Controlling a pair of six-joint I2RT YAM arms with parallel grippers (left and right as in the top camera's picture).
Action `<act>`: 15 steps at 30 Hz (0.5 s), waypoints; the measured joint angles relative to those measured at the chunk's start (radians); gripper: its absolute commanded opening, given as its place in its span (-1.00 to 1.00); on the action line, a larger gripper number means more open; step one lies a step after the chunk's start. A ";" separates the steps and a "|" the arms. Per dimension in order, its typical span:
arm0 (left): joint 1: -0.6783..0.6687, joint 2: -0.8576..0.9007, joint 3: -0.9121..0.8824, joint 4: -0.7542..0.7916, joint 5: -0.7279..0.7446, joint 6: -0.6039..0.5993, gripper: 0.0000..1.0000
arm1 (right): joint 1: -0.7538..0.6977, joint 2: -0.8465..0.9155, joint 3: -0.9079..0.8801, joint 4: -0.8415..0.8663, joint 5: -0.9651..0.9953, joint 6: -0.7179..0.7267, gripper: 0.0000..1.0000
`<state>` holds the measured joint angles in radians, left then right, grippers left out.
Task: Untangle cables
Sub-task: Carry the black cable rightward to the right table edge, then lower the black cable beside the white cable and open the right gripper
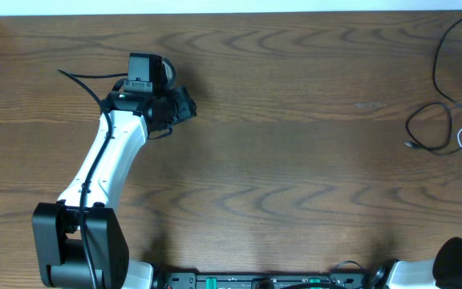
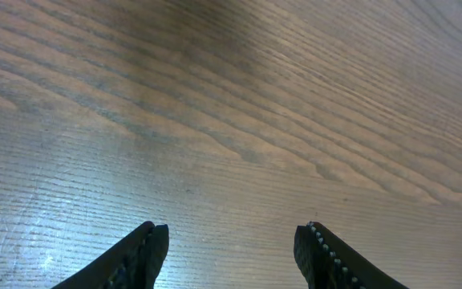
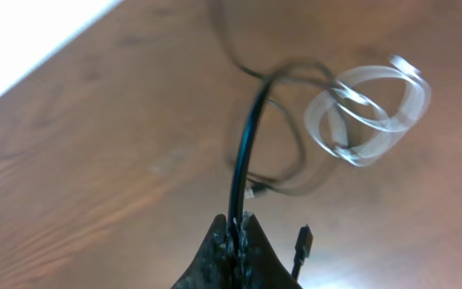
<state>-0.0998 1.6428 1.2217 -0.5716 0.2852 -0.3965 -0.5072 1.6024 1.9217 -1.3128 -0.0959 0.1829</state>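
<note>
Left gripper (image 2: pixel 233 233): spread about halfway, holding nothing; it hovers low over bare wood at the left of the bench (image 1: pixel 295 160), well apart from both cables.
Right gripper (image 3: pixel 237 229): pressed together, pinching the black cable (image 3: pixel 243 144), which rises straight out of the closed jaws.
Black cable: a thin cord at the far right edge of the bench, partly lifted by the pinch; beyond the jaws it curves into a loose loop that crosses near the white one.
White cable (image 3: pixel 375 104): coiled in small overlapping loops just beside the black loop; blurred in the right wrist view, so whether the two cords interlock or merely overlap cannot be told.
Plug end (image 3: pixel 301 239): a small dark connector hanging near the right gripper; which cord it belongs to cannot be told.
Reason for the hold: judged from the pinch on one cord only, the black cable is taken so it can be drawn away while the white coil lies on the wood.
Reason for the left pose: the half-spread jaws suggest readiness to pin or take the second cord.
Task state: not yet untangled; the loops lie together.
</note>
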 measured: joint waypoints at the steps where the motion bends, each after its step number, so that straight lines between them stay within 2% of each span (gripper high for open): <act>1: 0.000 0.000 0.000 0.000 0.000 0.000 0.12 | -0.024 0.000 0.000 -0.016 0.023 0.003 -0.98; 8: 0.000 0.000 0.000 0.000 0.000 0.000 0.12 | -0.162 0.006 -0.001 -0.034 0.109 0.034 -0.98; 15: 0.000 0.000 0.000 0.000 0.000 0.000 0.12 | -0.162 0.077 -0.001 0.022 0.054 0.020 -0.98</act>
<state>-0.0998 1.6428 1.2217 -0.5716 0.2852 -0.3965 -0.6689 1.6791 1.9205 -1.2907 -0.0422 0.2031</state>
